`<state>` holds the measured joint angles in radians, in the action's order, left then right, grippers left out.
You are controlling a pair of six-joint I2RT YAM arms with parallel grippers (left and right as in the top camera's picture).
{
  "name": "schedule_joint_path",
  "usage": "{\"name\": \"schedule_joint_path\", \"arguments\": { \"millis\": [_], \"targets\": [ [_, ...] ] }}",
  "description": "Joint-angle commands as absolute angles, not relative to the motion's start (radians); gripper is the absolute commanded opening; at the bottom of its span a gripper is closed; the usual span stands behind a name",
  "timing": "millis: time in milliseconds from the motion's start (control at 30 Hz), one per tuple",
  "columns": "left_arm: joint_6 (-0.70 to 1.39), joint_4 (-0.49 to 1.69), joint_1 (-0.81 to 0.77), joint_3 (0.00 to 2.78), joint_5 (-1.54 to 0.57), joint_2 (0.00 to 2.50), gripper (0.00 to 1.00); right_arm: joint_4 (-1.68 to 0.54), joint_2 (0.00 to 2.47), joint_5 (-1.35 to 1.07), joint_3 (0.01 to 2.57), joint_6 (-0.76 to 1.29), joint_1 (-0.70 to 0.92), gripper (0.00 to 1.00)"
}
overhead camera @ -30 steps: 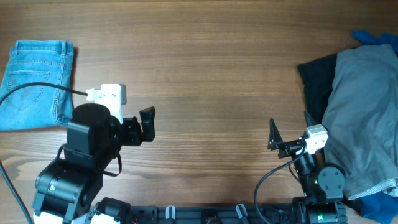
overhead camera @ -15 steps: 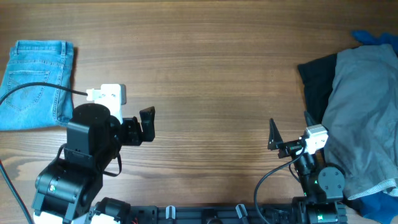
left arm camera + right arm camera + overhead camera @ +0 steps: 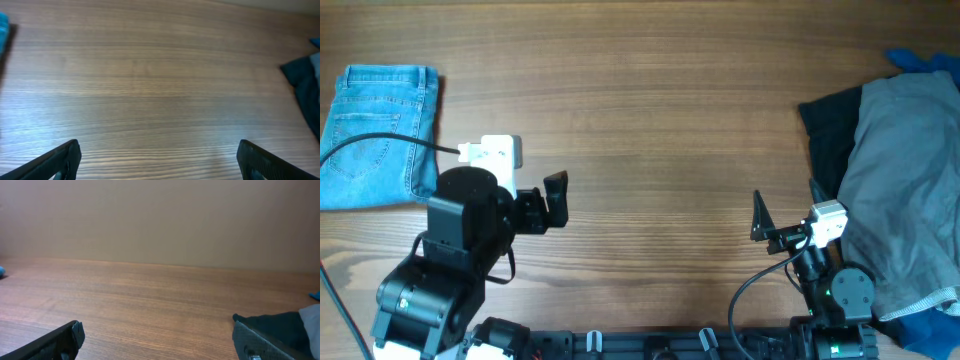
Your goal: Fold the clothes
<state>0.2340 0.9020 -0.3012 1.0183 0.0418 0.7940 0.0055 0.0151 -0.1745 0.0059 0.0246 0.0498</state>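
Neatly folded, the light blue jeans [image 3: 380, 135] lie pocket-up, while left gripper [image 3: 158, 147] and right gripper [image 3: 157, 325] gape wide, empty.

Looks like a robotics lab bench: wide brown wood-grain tabletop [image 3: 660, 90], plain beige wall [image 3: 160, 215] behind, two black jointed robot arms mounted by a black metal rail [image 3: 660, 347] at the near edge, thin black cable [image 3: 748, 290] trailing.

2 black arms [image 3: 450, 250], white wrist blocks [image 3: 498, 152], thin black cables [image 3: 370, 143], dark end effector fingers [image 3: 55, 162]
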Motion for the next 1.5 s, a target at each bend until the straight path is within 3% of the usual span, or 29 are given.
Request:
{"name": "schedule_joint_path", "arguments": {
  "millis": [0,200,367,667,900,1467],
  "targets": [
    [0.232,0.925,-0.266,1.000,0.106,0.744,1.00,0.012,0.004,-0.156,0.005,0.028,0.053,1.00],
    [0.241,0.884,-0.083,0.858,0.005,0.637,1.00,0.012,0.004,-0.157,0.005,0.028,0.053,1.00],
    [0.244,0.724,0.010,0.607,-0.037,0.442,1.00,0.012,0.004,-0.157,0.005,0.028,0.053,1.00],
    [0.274,0.391,0.011,0.195,-0.037,0.110,1.00,0.012,0.004,-0.157,0.005,0.028,0.053,1.00],
    [0.265,0.057,0.011,0.003,-0.024,0.003,1.00,0.012,0.004,-0.157,0.005,0.028,0.053,1.00],
    [0.243,0.074,0.011,0.006,-0.051,0.004,1.00,0.012,0.004,-0.157,0.005,0.028,0.053,1.00]
  ]
}}
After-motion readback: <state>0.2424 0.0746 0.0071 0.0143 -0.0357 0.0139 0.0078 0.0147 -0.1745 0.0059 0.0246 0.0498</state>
